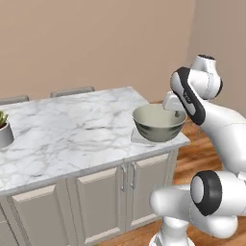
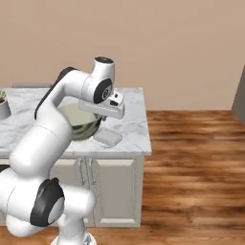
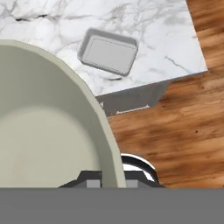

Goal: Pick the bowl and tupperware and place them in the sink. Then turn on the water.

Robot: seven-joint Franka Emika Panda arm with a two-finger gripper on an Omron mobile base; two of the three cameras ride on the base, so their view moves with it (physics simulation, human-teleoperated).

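Gripper (image 3: pixel 107 181) fingers nearly together, pinching bowl (image 3: pixel 48 131) rim, one tip either side. Bowl lifted clear of counter (image 1: pixel 72 129) near its corner, cut off by frame in hand view. Tupperware (image 3: pixel 108 51) beyond bowl on counter. Fingertip visible below hand in base views.

One bowl (image 1: pixel 158 123), one tupperware (image 3: pixel 108 51), one potted succulent (image 1: pixel 4 129), two chairs (image 1: pixel 72 91)

A home kitchen: a white marble island (image 1: pixel 72 129) over panelled cabinet doors (image 1: pixel 96 202), wooden floor (image 2: pixel 191 158) beside the island, beige wall (image 1: pixel 96 43) behind it.
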